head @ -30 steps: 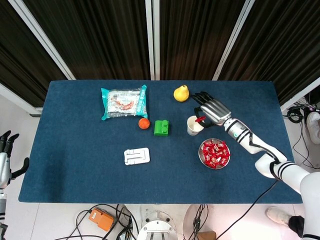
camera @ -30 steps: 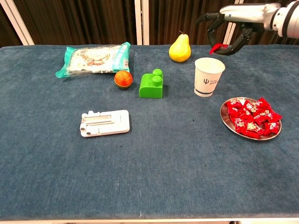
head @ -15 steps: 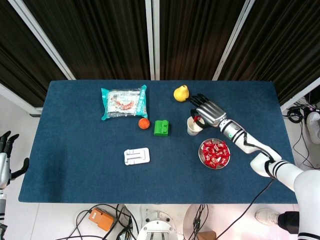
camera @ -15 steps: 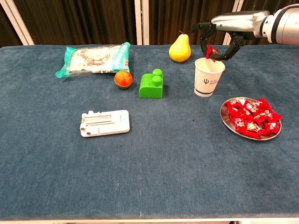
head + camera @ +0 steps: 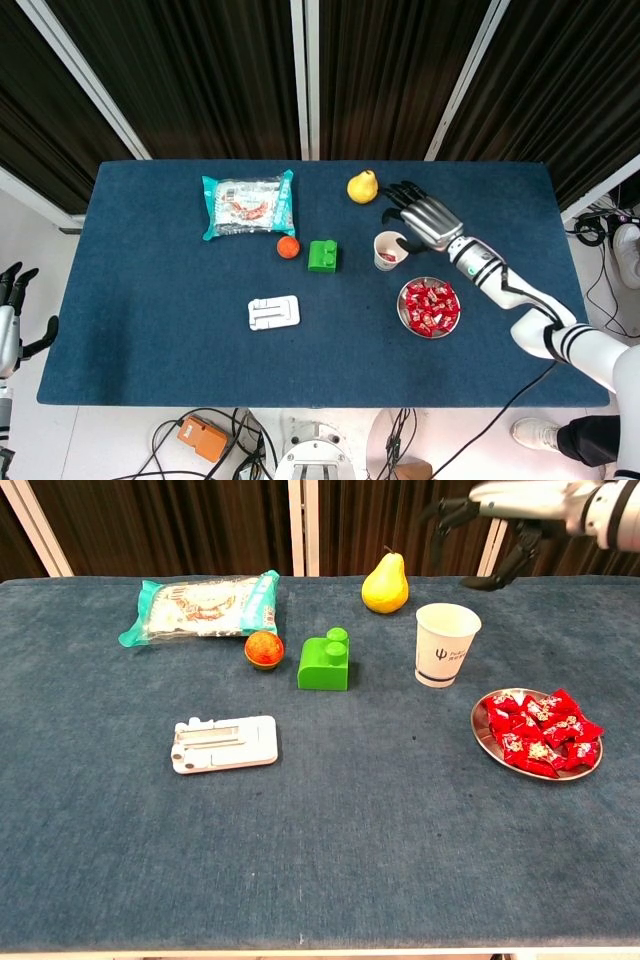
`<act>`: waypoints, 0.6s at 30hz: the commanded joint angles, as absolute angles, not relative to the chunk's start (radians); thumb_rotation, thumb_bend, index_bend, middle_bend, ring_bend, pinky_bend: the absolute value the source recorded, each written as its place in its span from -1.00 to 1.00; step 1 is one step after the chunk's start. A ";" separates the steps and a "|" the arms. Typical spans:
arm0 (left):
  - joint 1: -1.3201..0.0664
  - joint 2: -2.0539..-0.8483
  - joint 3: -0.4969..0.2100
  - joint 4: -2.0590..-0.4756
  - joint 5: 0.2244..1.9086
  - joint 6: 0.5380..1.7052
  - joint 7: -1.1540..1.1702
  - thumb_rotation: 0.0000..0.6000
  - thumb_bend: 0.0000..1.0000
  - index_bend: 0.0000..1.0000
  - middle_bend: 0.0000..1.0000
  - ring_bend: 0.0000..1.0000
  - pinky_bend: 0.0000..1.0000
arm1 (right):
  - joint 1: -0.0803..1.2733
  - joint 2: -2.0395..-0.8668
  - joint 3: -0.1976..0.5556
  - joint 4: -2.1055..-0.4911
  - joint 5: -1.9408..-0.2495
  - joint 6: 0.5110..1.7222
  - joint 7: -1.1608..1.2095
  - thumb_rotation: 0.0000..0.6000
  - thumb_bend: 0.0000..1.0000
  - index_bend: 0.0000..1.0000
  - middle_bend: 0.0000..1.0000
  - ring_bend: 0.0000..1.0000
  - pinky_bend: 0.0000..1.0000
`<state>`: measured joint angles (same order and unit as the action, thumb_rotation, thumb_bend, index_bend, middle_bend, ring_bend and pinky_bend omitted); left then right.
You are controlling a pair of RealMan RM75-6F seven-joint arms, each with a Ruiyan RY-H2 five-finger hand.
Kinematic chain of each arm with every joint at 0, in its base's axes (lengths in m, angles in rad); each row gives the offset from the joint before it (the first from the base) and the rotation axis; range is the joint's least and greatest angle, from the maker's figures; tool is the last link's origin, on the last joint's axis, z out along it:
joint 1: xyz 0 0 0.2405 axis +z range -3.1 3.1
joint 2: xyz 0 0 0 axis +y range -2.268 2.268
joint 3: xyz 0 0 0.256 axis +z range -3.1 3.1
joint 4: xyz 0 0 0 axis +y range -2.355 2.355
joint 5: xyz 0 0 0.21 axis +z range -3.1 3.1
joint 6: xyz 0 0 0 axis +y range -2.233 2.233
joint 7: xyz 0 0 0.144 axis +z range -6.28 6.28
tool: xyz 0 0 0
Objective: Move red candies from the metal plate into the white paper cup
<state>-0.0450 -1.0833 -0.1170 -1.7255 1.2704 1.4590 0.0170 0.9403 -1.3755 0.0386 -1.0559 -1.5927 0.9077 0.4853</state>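
Hovering above and just behind the cup [image 5: 447,644], the right robot hand [image 5: 425,217] has its fingers spread and nothing between them, which fits a hand that needs clearance over the rim rather than a grip on it. One red candy [image 5: 388,257] shows inside the cup in the head view, so at least part of the job looks done. The rest of the candies [image 5: 541,733] lie heaped on the plate [image 5: 404,312], which sits on the tabletop [image 5: 330,830] near the cup on the right arm's side; that closeness keeps each trip short. Judging by the full heap, most of the work remains, and the next reach would go down to the plate. The left robot hand [image 5: 9,288] hangs off the tabletop's left edge with fingers apart and empty, well clear of everything. A pear [image 5: 385,583] stands just behind the cup, close enough that a low sweep could nudge it.
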 commanded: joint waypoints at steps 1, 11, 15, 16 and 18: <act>-0.044 -1.083 -0.117 -1.725 1.271 1.460 0.017 1.00 -0.31 -0.78 -1.00 -1.00 -1.00 | 0.872 -1.270 0.038 -1.186 -1.595 1.005 0.462 1.00 -0.05 -0.22 -0.81 -1.00 -1.00; -0.044 -1.087 -0.115 -1.729 1.276 1.465 0.028 1.00 -0.31 -0.77 -1.00 -1.00 -1.00 | 0.692 -1.105 -0.076 -1.417 -1.621 1.105 0.337 1.00 -0.26 -0.35 -0.81 -1.00 -1.00; -0.042 -1.087 -0.115 -1.730 1.275 1.468 0.029 1.00 -0.31 -0.78 -1.00 -1.00 -1.00 | 0.637 -1.131 -0.100 -1.409 -1.615 1.123 0.325 1.00 -0.26 -0.35 -0.82 -1.00 -1.00; -0.042 -1.087 -0.115 -1.731 1.274 1.468 0.029 1.00 -0.31 -0.77 -1.00 -1.00 -1.00 | 0.626 -1.145 -0.103 -1.397 -1.612 1.123 0.325 1.00 -0.26 -0.35 -0.81 -1.00 -1.00; -0.042 -1.087 -0.115 -1.730 1.274 1.467 0.029 1.00 -0.31 -0.77 -1.00 -1.00 -1.00 | 0.616 -1.170 -0.106 -1.380 -1.610 1.115 0.334 1.00 -0.26 -0.34 -0.81 -1.00 -1.00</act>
